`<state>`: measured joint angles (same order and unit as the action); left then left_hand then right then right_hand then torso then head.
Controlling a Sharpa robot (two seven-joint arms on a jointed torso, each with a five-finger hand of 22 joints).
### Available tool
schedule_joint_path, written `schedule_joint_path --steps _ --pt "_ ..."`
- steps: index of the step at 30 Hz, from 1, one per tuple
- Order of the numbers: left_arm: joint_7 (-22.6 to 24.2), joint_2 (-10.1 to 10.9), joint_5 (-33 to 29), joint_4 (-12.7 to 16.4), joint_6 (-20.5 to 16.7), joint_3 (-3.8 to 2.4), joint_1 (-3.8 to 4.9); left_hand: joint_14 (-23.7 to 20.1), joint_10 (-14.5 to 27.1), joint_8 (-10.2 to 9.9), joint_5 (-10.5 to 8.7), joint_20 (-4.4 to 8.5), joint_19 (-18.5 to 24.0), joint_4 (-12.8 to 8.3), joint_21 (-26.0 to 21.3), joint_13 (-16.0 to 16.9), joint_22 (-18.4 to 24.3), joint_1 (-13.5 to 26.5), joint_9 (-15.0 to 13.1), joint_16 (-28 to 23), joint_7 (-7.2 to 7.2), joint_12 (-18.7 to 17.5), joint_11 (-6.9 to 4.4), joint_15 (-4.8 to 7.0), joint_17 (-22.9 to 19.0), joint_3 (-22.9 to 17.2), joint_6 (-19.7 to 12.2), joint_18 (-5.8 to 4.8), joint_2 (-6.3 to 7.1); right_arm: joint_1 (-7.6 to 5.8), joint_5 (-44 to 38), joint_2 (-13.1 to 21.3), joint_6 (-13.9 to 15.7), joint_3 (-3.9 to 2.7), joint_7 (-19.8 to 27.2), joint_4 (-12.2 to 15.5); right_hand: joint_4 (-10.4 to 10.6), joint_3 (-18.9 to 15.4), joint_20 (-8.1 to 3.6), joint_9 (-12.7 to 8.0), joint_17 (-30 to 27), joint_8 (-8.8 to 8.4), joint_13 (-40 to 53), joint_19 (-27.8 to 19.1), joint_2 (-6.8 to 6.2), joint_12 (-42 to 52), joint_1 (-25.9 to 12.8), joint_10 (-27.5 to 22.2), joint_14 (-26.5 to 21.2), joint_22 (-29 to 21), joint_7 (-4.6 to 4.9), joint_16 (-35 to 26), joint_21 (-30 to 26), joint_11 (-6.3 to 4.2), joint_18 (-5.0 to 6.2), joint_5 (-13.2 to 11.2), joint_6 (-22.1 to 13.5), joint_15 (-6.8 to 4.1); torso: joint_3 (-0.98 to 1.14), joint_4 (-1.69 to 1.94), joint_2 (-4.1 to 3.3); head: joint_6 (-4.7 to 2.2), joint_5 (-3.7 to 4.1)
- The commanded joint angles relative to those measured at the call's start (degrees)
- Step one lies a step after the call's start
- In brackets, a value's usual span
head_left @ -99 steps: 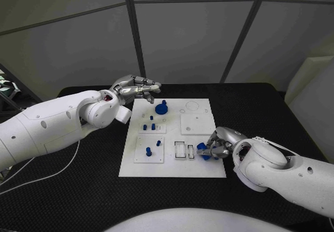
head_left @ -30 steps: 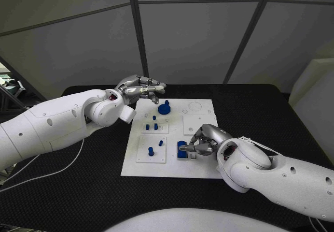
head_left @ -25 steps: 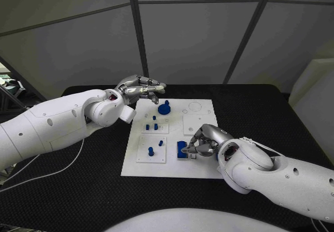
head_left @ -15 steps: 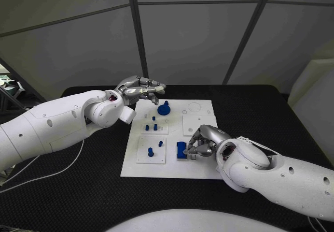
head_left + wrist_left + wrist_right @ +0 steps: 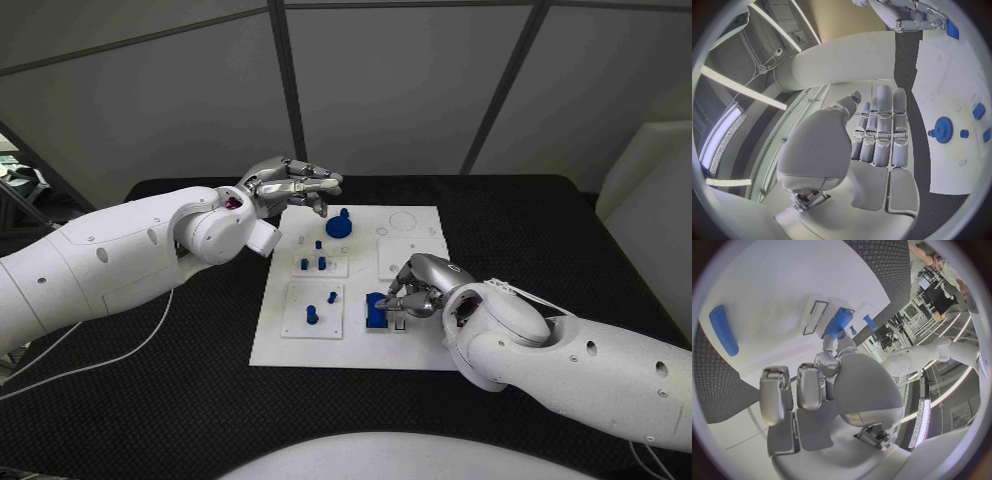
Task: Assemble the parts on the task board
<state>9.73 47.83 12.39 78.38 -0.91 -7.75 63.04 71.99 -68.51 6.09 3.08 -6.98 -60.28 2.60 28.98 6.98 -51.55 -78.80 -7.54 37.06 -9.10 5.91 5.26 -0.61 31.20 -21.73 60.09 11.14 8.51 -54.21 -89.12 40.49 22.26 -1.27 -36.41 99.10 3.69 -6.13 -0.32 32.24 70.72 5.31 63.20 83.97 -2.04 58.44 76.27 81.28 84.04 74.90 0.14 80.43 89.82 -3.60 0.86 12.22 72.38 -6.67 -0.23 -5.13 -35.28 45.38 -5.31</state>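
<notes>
The right hand (image 5: pixel 415 286) sits low over the near right part of the task board (image 5: pixel 351 343), its fingers curled down onto a blue block (image 5: pixel 376 309) that stands in the slots beside the hand; the head view shows the fingertips at the block's top edge but not how firmly they hold it. The right wrist view gives the closer look: there the thumb and one finger (image 5: pixel 830 346) reach forward and meet the end of the blue block (image 5: pixel 837 323) where it lies in its rectangular recess, with an empty slot (image 5: pixel 813 317) just beside it, while the other fingers are folded back toward the palm. That same view also shows a long blue bar (image 5: pixel 723 330) lying flat on the board, well apart from the hand. The left hand (image 5: pixel 293 184) hangs above the far left corner of the board, raised off the surface, wrist bent, fingers drawn together and curled with nothing between them. The left wrist view shows those fingers (image 5: pixel 882 125) lying side by side and straight along the board's edge, touching no part, and past them a blue gear (image 5: pixel 944 130) on the white plate. In the head view the gear (image 5: pixel 338 223) stands near the far left, with small blue pegs (image 5: pixel 312 263) upright in the sub-plates nearer the middle.
</notes>
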Motion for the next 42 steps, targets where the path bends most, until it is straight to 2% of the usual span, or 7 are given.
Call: schedule_joint_path --steps 1,8,13,17,21,27,42 --pt "0.1 0.1 -0.3 0.0 0.6 -0.04 0.1 -0.1 0.3 -0.3 -0.32 -0.04 -0.4 0.1 -0.2 0.1 0.1 0.1 0.0 -0.3 0.17 -0.3 0.02 -0.29 -0.1 0.3 -0.2 -0.76 -0.69 0.07 -1.5 0.8 1.5 0.1 -0.3 0.6 -0.2 -0.4 -0.34 0.1 0.1 -0.32 0.0 6.0 0.47 -0.4 -0.3 0.1 2.5 15.1 -0.09 0.3 0.2 -0.21 -0.86 0.8 0.5 -0.52 0.05 -0.11 0.0 -0.1 -0.05" --pt "0.1 0.3 -0.3 0.1 0.6 -0.02 0.08 -0.1 0.3 -0.3 -0.32 -0.04 -0.4 0.1 -0.2 0.1 0.1 0.1 0.0 -0.3 0.17 -0.3 0.02 -0.29 -0.1 0.3 -0.2 -0.76 -0.69 0.08 -0.8 4.7 4.3 0.1 2.1 3.7 -0.1 -1.6 -0.27 0.0 -0.6 -0.99 -0.6 6.0 0.29 -1.4 -1.5 -0.1 2.3 15.1 0.27 -0.1 0.2 0.04 -0.86 1.7 -0.1 -0.38 0.01 -0.14 0.04 -0.29 0.02" --pt "0.1 0.6 -0.3 0.2 0.6 0.0 0.06 -0.1 0.3 -0.3 -0.32 -0.04 -0.4 0.1 -0.2 0.1 0.1 0.1 0.0 -0.3 0.17 -0.3 0.02 -0.29 -0.1 0.3 -0.2 -0.76 -0.69 0.06 2.1 9.3 6.2 0.02 4.8 6.6 -0.5 -2.8 0.27 -1.0 -1.3 -1.9 -1.0 6.0 0.46 -2.1 -2.2 -0.4 2.1 15.1 1.56 -0.5 0.2 1.0 -0.86 1.8 -4.0 0.33 -0.01 -0.14 0.02 -0.47 0.46" --pt "0.1 0.9 -0.3 0.3 0.5 0.02 0.04 -0.1 0.3 -0.3 -0.32 -0.04 -0.4 0.1 -0.2 0.1 0.1 0.1 0.0 -0.3 0.17 -0.3 0.02 -0.29 -0.1 0.3 -0.2 -0.76 -0.69 0.05 3.8 13.5 5.2 -0.05 4.5 7.9 -0.6 -3.8 0.84 -2.5 -1.6 -1.91 -1.6 5.9 0.77 -3.1 -2.8 -0.7 2.1 14.9 2.47 -0.8 0.0 1.74 -0.81 1.8 -6.9 0.96 -0.05 -0.25 0.01 -0.58 0.96" --pt "0.1 0.9 -0.3 0.4 0.5 0.04 0.04 -0.1 0.3 -0.3 -0.32 -0.04 -0.4 0.1 -0.2 0.1 0.1 0.1 0.0 -0.3 0.17 -0.3 0.02 -0.29 -0.1 0.3 -0.2 -0.76 -0.69 0.07 3.4 16.2 3.3 -0.06 2.9 8.0 -0.6 -4.2 1.01 -2.9 -1.5 -1.63 -1.7 6.0 1.05 -3.3 -3.2 -0.7 2.1 15.0 2.43 -0.8 0.1 1.79 -0.84 1.8 -6.5 1.07 -0.07 -0.28 -0.02 -0.61 1.51" --pt "0.1 0.8 -0.3 0.4 0.6 0.05 -0.01 -0.1 0.3 -0.3 -0.32 -0.04 -0.4 0.1 -0.2 0.1 0.1 0.1 0.0 -0.3 0.17 -0.3 0.02 -0.29 -0.1 0.3 -0.2 -0.76 -0.69 0.15 0.8 17.5 1.3 -0.05 0.3 7.8 -0.1 -5.6 1.03 -2.7 -1.6 -1.03 -1.9 5.9 1.14 -3.8 -4.7 -0.7 2.1 14.9 1.96 -0.9 0.0 1.47 -0.81 1.7 -4.3 0.88 0.09 -0.29 -0.02 -0.39 1.68" --pt "0.2 0.8 -0.3 0.3 0.7 0.06 -0.08 -0.1 0.3 -0.3 -0.32 -0.05 -0.5 0.1 -0.3 0.1 0.1 0.1 -0.1 -0.3 0.17 -0.3 0.03 -0.3 -0.1 0.4 -0.2 -0.76 -0.75 1.03 -2.6 16.2 -1.3 -0.01 -3.3 6.2 1.1 -6.8 0.97 -2.6 -1.4 -1.12 -1.7 6.0 1.06 -3.7 -6.6 -0.5 2.2 15.0 1.86 -0.8 0.1 1.42 -0.83 1.7 -3.8 0.82 -0.04 -0.11 0.02 -0.07 2.11"
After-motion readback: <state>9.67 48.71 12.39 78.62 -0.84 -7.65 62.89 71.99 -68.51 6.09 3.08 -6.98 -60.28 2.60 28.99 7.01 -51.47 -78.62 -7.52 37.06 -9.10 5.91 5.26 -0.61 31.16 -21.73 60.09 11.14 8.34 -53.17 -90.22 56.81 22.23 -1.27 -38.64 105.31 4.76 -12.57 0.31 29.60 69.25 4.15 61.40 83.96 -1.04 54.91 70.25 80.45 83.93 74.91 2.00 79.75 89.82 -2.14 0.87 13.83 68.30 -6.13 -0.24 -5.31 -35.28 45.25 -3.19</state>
